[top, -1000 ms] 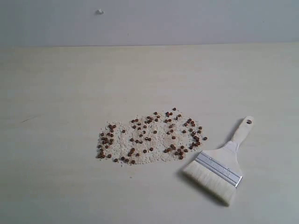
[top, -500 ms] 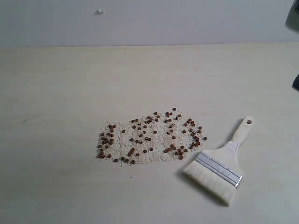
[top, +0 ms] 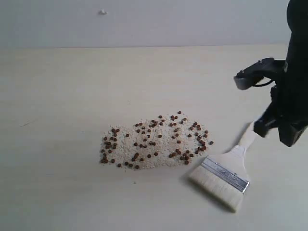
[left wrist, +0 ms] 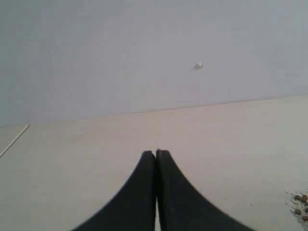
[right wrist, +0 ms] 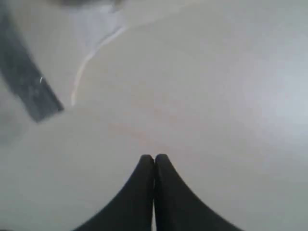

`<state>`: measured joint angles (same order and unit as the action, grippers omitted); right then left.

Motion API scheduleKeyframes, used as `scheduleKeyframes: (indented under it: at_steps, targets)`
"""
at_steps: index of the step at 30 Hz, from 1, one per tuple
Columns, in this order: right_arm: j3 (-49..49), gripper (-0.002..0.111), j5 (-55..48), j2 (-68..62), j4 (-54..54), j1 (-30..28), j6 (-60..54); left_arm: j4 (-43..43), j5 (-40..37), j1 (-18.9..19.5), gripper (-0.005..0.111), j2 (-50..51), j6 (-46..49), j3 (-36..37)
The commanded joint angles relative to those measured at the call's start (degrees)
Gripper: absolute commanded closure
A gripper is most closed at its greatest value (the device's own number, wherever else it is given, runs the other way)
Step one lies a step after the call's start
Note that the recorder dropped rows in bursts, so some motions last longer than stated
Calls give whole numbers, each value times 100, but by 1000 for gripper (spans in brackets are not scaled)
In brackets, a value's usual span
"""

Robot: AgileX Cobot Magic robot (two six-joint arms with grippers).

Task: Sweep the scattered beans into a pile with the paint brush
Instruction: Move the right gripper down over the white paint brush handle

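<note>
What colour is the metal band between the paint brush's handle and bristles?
The band is shiny silver, shown best in the exterior view.

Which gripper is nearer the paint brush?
Right. The right gripper, shut, hangs by the handle end of the paint brush in the exterior view. The left gripper is outside that view; its wrist camera sees only wall, table and a few beans.

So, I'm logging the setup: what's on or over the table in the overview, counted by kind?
Wide flat brush, pale wooden handle, silver ferrule, cream bristles: 1
Scattered patch of small reddish-brown beans and pale grains: 1
Black robot arm: 1
Total: 3
</note>
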<state>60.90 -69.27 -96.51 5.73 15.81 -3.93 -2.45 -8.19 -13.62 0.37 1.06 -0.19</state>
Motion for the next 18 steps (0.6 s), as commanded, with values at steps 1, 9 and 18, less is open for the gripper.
scheduleKeyframes:
  at_steps: [1,9,18]
  targets:
    - [-227,108,651,-108,-685,21,3489,36,5,-25,107,-37,25,19]
    - [-357,108,2075,-87,-1895,396,3240,36,5,-25,107,-37,14,19]
    - [-357,108,2703,-87,-1895,396,3250,36,5,-25,107,-37,24,19]
